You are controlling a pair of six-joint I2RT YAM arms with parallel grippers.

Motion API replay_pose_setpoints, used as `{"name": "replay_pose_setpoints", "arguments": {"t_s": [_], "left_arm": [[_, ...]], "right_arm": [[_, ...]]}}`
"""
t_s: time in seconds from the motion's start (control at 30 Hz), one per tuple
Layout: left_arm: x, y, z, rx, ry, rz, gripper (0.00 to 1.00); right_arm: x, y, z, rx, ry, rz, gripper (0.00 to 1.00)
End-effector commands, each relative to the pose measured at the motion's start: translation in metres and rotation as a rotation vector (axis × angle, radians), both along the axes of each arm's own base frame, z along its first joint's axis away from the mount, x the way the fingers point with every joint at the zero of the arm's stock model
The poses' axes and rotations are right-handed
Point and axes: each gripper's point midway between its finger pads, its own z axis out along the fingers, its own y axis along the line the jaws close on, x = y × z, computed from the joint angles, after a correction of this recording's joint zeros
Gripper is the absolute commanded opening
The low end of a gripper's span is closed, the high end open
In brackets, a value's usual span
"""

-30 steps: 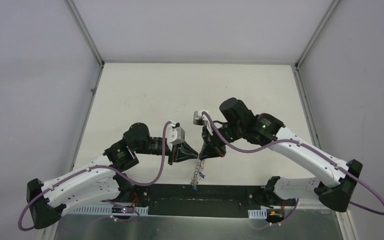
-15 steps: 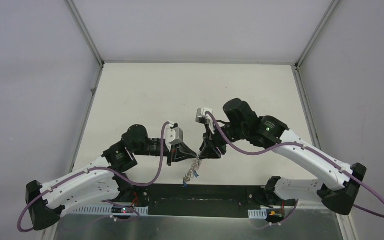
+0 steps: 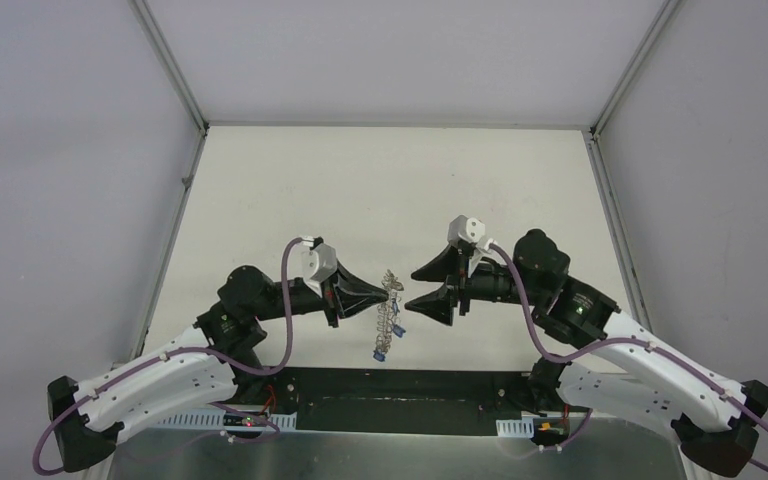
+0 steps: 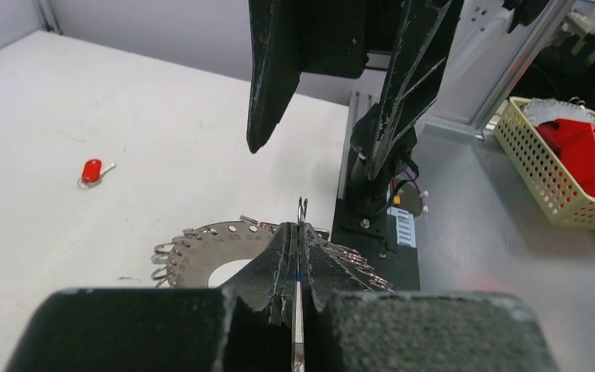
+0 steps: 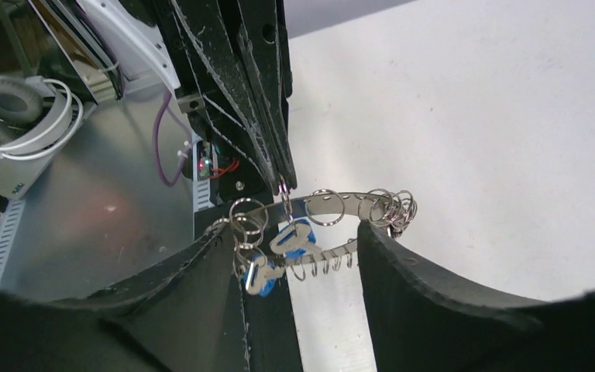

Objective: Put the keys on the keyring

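Grey keyring [image 3: 385, 325] hangs over the bench [image 3: 290, 190] near its front edge, pinched by the closed left hand [image 3: 393, 292]. The right hand [image 3: 412, 289] gapes beside it, empty.

Left wrist: the fingers clamp one wire loop [image 4: 301, 208]. The red key [image 4: 91, 170] lies on the bench, well apart, evidently still unthreaded.

Right wrist: blue keys [image 5: 290, 236] hang on the ring, and the left hand crowds that stretch.

keyring [image 3: 388, 318] dangling from left tool [image 3: 391, 293], just before right tool's [image 3: 411, 289] spread fingers [image 3: 432, 265]
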Motion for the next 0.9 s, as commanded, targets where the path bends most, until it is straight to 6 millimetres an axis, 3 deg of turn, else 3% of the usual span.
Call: {"name": "replay_pose_setpoints", "arguments": {"t_s": [0.0, 0.17, 0.43, 0.63, 0.87], "left_arm": [[-0.011, 0.007, 0.058, -0.217, -0.101, -0.03, 0.0], [-0.02, 0.005, 0.067, -0.261, -0.129, -0.086, 0.0], [-0.021, 0.005, 0.068, -0.264, -0.133, -0.09, 0.0], [-0.023, 0.006, 0.07, -0.266, -0.138, -0.097, 0.0], [-0.023, 0.007, 0.069, -0.26, -0.133, -0.097, 0.0]], "right_arm": [[-0.001, 0.012, 0.039, 0.159, -0.066, 0.036, 0.58], [-0.015, 0.02, 0.051, 0.221, -0.079, 0.139, 0.43], [-0.015, 0.022, 0.045, 0.222, -0.071, 0.15, 0.4], [-0.014, 0.025, 0.039, 0.209, -0.062, 0.152, 0.27], [-0.015, 0.028, 0.041, 0.207, -0.06, 0.171, 0.0]]}}
